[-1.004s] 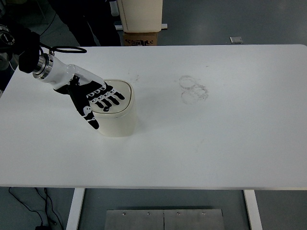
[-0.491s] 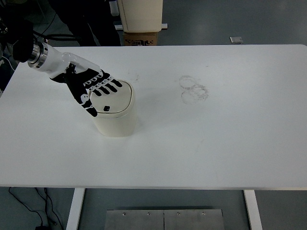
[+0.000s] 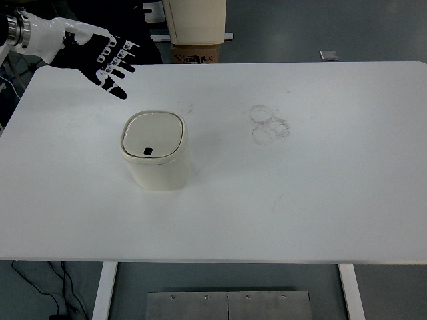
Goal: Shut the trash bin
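Note:
A cream trash bin point(image 3: 157, 155) stands upright on the white table point(image 3: 300, 193), left of centre. Its lid point(image 3: 153, 134) lies flat and shut, with a small dark mark near its front edge. My left hand point(image 3: 107, 60) is raised above the table's far left corner, well up and to the left of the bin. Its fingers point(image 3: 122, 65) are spread and hold nothing. My right arm does not show.
Faint ring-shaped smudges point(image 3: 269, 124) mark the table right of centre. A cream cabinet on a cardboard box point(image 3: 196, 30) stands on the floor beyond the far edge. A small grey object point(image 3: 328, 55) lies on the floor at the back right.
My left hand has lifted off the bin's lid and moved up and to the far left. The lid stays flat and shut, and the bin has not moved.

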`<state>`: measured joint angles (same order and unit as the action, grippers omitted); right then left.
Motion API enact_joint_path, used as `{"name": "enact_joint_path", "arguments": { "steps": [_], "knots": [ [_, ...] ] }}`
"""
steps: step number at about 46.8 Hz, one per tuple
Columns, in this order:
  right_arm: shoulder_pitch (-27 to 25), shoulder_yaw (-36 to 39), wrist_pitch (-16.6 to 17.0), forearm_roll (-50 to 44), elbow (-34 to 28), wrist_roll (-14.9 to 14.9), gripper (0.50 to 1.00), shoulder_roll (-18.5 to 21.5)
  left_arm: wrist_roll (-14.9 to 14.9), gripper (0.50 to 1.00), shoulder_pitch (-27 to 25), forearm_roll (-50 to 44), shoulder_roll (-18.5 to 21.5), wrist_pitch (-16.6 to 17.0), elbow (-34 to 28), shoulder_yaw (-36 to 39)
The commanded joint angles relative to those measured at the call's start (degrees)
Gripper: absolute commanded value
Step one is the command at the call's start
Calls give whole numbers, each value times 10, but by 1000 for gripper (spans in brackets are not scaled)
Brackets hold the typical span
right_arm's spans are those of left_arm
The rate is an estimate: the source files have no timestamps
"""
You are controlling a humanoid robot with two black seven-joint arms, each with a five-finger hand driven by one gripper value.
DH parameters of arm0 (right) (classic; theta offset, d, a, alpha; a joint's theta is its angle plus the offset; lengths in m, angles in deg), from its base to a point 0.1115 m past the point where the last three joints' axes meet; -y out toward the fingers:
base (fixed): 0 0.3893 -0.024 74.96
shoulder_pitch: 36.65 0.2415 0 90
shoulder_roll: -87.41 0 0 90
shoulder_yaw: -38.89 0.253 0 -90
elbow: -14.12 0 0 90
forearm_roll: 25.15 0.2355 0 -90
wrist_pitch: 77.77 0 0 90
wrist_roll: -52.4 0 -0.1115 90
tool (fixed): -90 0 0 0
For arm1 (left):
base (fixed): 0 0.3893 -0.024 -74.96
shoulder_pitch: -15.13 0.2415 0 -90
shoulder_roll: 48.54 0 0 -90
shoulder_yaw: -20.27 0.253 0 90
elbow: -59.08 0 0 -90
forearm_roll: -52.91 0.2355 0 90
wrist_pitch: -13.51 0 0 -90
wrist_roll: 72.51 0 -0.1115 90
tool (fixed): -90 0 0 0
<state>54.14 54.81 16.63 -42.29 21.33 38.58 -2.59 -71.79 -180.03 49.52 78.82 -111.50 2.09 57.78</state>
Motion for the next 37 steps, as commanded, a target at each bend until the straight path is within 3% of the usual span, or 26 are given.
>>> {"name": "enact_joint_path", "arguments": {
  "steps": [1, 20, 37],
  "knots": [
    [0, 0, 0, 0, 0, 0, 991, 0, 13, 1000, 39, -10, 18, 9, 28, -43],
    [0, 0, 0, 0, 0, 0, 991, 0, 48, 1000, 247, -11, 52, 70, 100, -276],
    [0, 0, 0, 0, 0, 0, 991, 0, 146, 1000, 408, -11, 52, 69, 159, -446]
  ]
}}
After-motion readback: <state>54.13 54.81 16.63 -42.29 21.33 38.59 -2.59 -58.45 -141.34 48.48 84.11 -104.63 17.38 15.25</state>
